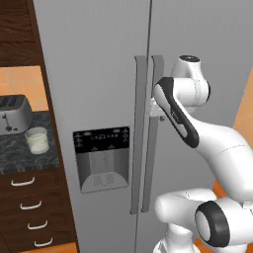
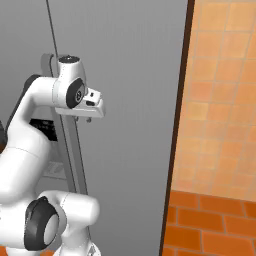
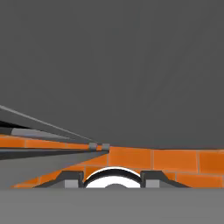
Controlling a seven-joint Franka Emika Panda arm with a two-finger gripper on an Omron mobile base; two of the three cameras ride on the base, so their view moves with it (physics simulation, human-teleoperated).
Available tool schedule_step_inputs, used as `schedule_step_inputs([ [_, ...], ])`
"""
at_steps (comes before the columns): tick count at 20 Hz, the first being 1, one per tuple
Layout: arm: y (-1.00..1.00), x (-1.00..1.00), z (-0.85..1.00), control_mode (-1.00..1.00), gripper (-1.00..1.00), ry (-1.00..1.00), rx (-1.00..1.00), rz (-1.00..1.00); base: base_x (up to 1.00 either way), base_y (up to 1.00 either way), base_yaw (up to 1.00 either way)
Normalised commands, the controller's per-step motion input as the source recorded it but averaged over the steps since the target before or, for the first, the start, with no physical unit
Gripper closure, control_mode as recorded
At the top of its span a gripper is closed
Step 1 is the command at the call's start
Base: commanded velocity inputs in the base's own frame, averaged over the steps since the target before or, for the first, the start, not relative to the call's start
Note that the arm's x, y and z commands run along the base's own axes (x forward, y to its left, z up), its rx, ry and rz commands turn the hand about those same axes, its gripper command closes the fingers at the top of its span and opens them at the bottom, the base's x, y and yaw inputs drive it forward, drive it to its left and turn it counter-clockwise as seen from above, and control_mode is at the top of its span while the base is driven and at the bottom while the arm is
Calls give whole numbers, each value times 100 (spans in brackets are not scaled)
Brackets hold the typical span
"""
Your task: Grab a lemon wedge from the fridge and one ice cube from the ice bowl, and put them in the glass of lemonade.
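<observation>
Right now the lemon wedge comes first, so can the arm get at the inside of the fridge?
Probably not yet. Both fridge doors look shut. The arm's hand is up against the right door's handle, so it must pull that door open first.

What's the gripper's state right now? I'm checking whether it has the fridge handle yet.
Gripper: jaws open, nothing between them, close to the fridge door.

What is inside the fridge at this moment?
That cannot be seen: both doors of the fridge are closed. The tool is at the right door handle, so no lemon wedge is visible yet.
</observation>
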Motion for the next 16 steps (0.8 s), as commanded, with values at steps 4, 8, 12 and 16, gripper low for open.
schedule_step_inputs([
  [4, 0, -48, -4, -100, -100, 0, 0, 0, 0, 0, 0],
  [8, 0, -63, -15, -100, -100, 0, 0, 0, 0, 0, 0],
  [12, 7, -56, -34, -100, -100, 1, 0, 0, 0, 0, 0],
  [16, 0, 0, 0, 100, -100, 0, 0, 0, -45, 29, 0],
])
